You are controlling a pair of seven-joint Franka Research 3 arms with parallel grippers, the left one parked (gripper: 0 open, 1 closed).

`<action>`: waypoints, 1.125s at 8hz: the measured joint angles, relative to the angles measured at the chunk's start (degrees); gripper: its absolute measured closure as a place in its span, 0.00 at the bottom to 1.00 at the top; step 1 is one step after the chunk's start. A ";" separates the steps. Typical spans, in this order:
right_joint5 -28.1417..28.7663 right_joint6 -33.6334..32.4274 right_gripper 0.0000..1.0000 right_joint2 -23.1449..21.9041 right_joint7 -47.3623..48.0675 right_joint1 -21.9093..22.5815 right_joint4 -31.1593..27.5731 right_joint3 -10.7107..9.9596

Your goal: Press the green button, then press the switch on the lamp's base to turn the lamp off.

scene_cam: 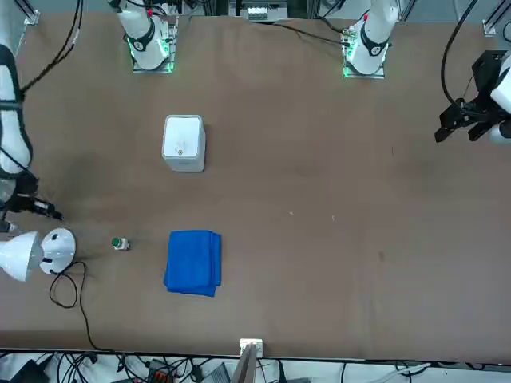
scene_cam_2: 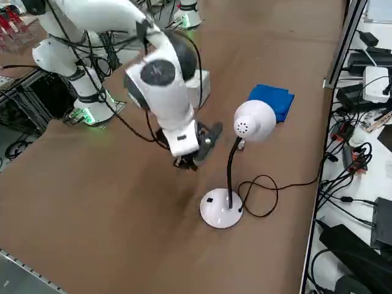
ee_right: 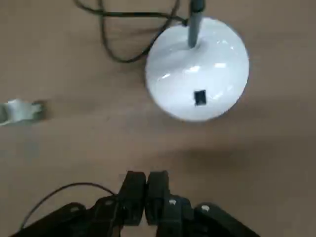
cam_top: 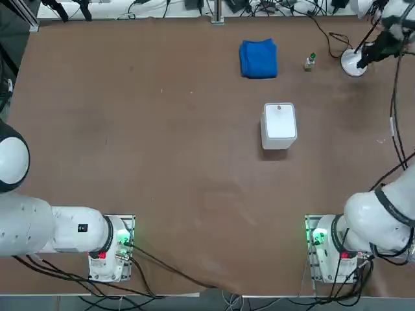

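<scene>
The lamp's base [ee_right: 197,69] is a round white disc with a thin black stalk and a black cord; it also shows in the top view [cam_top: 353,63], the front view [scene_cam: 57,247] and the right side view [scene_cam_2: 222,209]. The switch [ee_right: 199,97] is a small dark square on the disc's top. My right gripper [ee_right: 145,190] is shut with nothing held. It hovers over the table just short of the base, on the switch side [scene_cam_2: 190,162] [cam_top: 366,57]. The green button [cam_top: 310,61] stands on the table between the base and the blue cloth [scene_cam: 119,243].
A blue cloth [cam_top: 259,58] lies folded at the table's far side. A white square box [cam_top: 279,125] stands nearer the middle. The lamp's white head [scene_cam_2: 254,120] hangs above the base. The black cord [scene_cam_2: 269,190] loops toward the table's far edge.
</scene>
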 joint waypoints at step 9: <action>-12.83 -26.04 0.00 -22.14 14.23 20.82 2.96 1.37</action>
